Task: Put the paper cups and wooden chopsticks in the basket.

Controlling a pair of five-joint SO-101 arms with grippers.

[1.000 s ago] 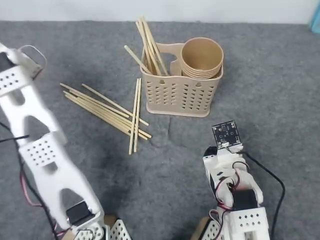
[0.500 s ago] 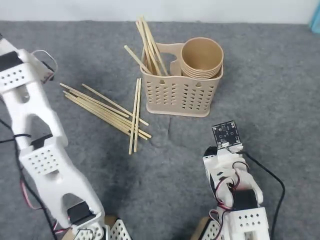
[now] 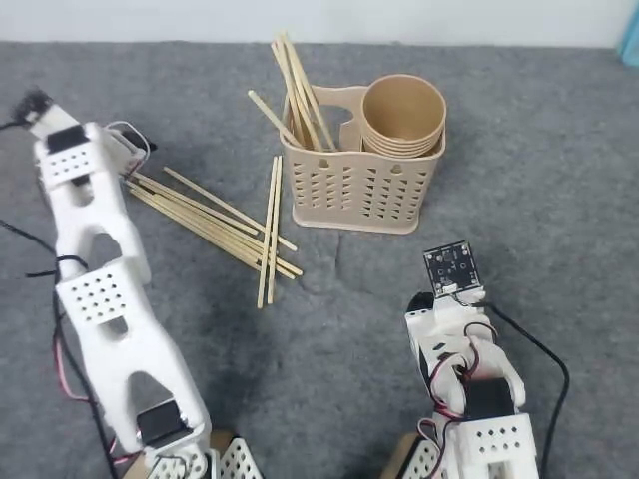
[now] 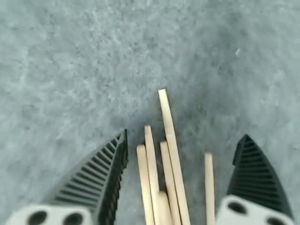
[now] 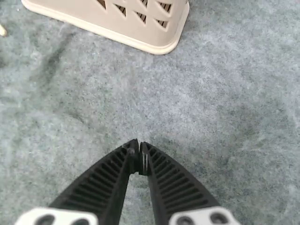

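Counting from the high view, one beige basket (image 3: 361,185) stands on the grey, felt-like surface (image 3: 519,200), with slotted walls, a handle in the middle and two compartments. The compartment on the side of the right arm holds one stack of nested paper cups (image 3: 403,115), tan, open end up, with about five rims showing. The other compartment holds about six upright chopsticks (image 3: 300,95), pale wood, leaning and fanning out above the rim. Roughly eight loose chopsticks (image 3: 215,220) lie flat on the surface just beside the basket: a slanting bundle of about six, and two more lying side by side across its near end. The left claw (image 4: 184,136) is spread wide over the far ends of that bundle, with six stick ends lying between its fingers; whether it touches them cannot be told. The right claw (image 5: 139,145) is clenched with its tips together, empty, over bare surface near a corner of the basket.
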